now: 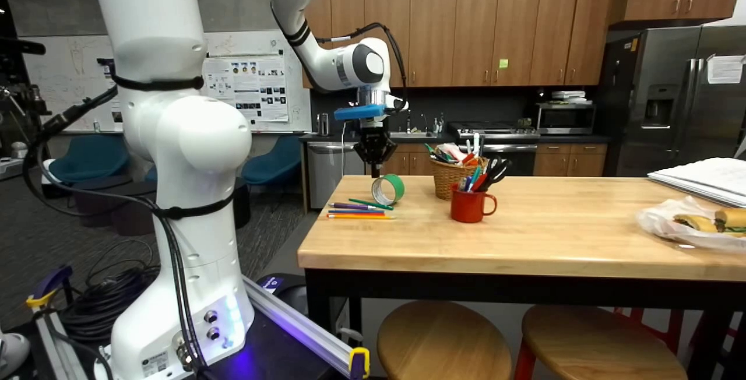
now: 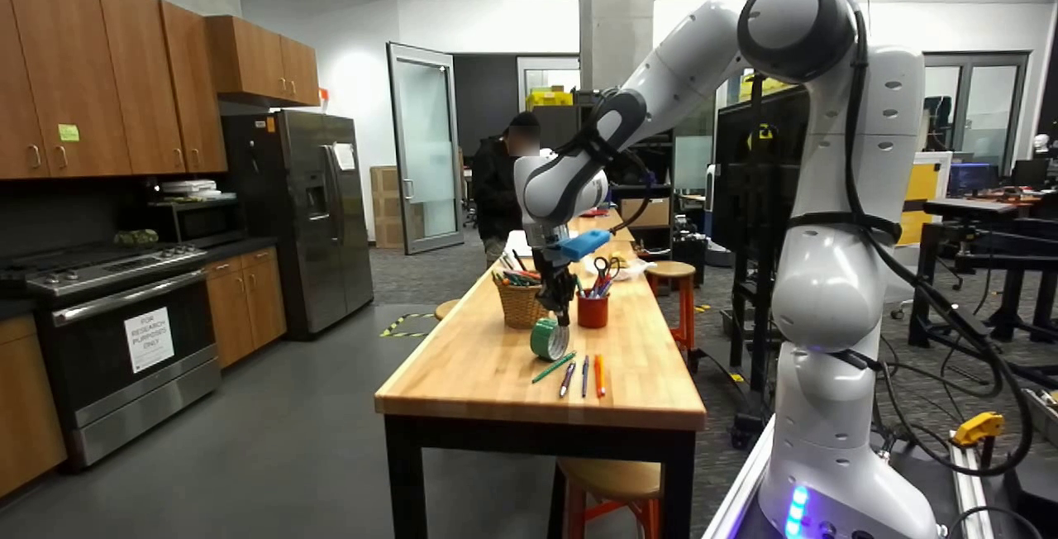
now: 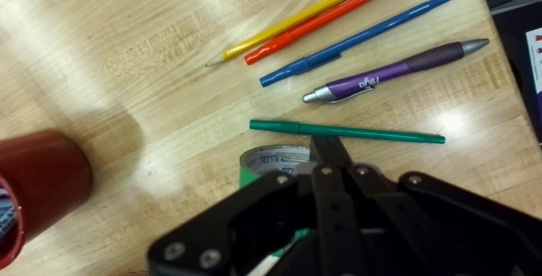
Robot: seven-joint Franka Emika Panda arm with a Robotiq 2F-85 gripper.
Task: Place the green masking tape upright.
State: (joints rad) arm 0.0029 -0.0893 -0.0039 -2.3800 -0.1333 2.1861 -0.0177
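Note:
The green masking tape (image 1: 398, 186) stands on its edge on the table, leaning, with its hole facing sideways. It also shows in an exterior view (image 2: 544, 341) below the fingertips. In the wrist view the tape (image 3: 264, 159) shows its printed white inner wall, and the gripper hides much of it. My gripper (image 3: 328, 147) is shut, its two fingers together, with the tips at the right side of the tape. In both exterior views the gripper (image 1: 376, 171) (image 2: 564, 320) points down at the tape's upper rim. I cannot tell whether the tips touch it.
A green pen (image 3: 347, 132) lies close to the tape, with a purple pen (image 3: 394, 70), a blue pen (image 3: 360, 38), an orange pen (image 3: 330, 17) and a yellow pencil (image 3: 309, 13) beyond. The red mug (image 1: 466, 208) and wicker basket (image 1: 445, 180) stand beside the tape.

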